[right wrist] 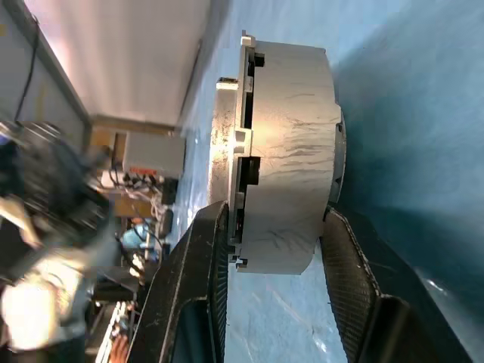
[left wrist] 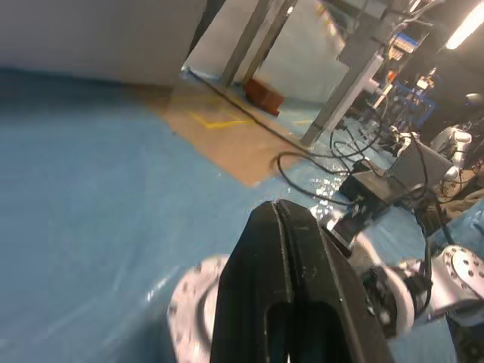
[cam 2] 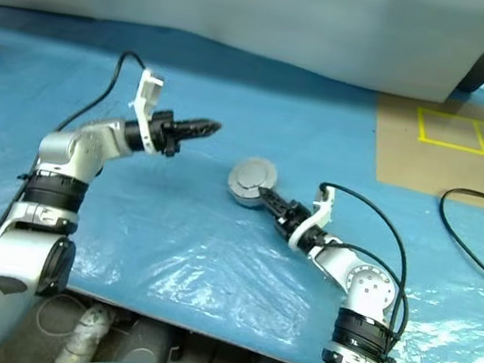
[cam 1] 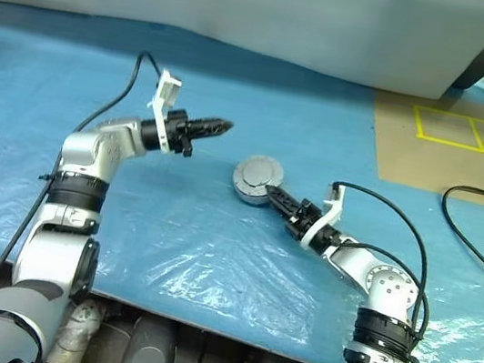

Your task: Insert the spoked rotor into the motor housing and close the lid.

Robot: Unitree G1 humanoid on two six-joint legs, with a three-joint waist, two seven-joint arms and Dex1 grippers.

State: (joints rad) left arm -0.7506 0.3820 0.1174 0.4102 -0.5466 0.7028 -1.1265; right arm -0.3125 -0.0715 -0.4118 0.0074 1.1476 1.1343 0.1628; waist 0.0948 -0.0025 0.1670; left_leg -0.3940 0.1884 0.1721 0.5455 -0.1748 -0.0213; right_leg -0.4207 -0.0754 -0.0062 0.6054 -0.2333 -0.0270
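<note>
Now right claw point(right wrist: 276, 291) pinching motor housing point(cam 1: 257, 180) with lid point(right wrist: 231, 151) on, above mid table point(cam 1: 211, 260). Left claw point(cam 1: 220, 127) pressed together, empty, raised above table. Could slip if squeeze weak; lid could pop off.

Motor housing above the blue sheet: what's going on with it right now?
The right gripper is clamped on the motor housing, one finger on each flat face, above the blue plastic-covered table. The grey lid is already on it. The left gripper is shut, holds nothing and hangs above the table beside the housing.
</note>
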